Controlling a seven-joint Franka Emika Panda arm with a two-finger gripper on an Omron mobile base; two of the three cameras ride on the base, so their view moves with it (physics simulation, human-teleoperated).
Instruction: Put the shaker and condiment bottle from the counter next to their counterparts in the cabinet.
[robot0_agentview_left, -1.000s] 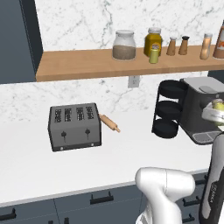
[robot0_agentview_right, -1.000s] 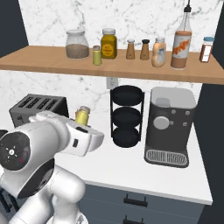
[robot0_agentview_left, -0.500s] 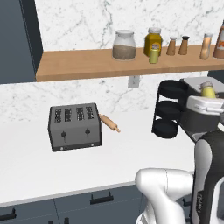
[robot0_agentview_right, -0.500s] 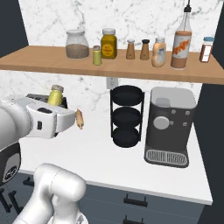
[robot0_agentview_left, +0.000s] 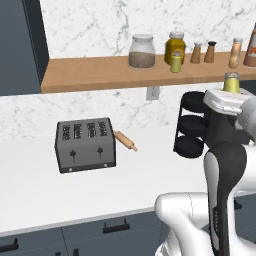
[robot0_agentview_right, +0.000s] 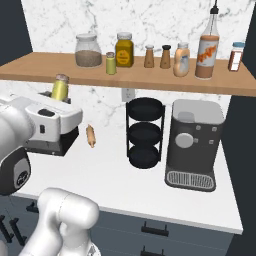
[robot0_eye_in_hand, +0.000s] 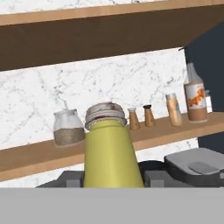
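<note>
Below the shelf (robot0_agentview_right: 30, 74), I have the end effector (robot0_agentview_right: 56, 101) clamped on the shaker (robot0_agentview_right: 59, 87), upright. Over the last second it has risen from about toaster-top height to just under the board. Its twin (robot0_agentview_right: 111, 63) waits between the jars; the bottle (robot0_agentview_right: 182, 59) already stands on the shelf.

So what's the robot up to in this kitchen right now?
The white arm's gripper is shut on the yellow-green shaker, holding it up over the counter, just below the wooden shelf. A matching shaker already stands on that shelf beside the glass jars, and the peach-tan condiment bottle stands there too, next to the reddish-brown bottle. So the held shaker is not yet on the shelf.
</note>
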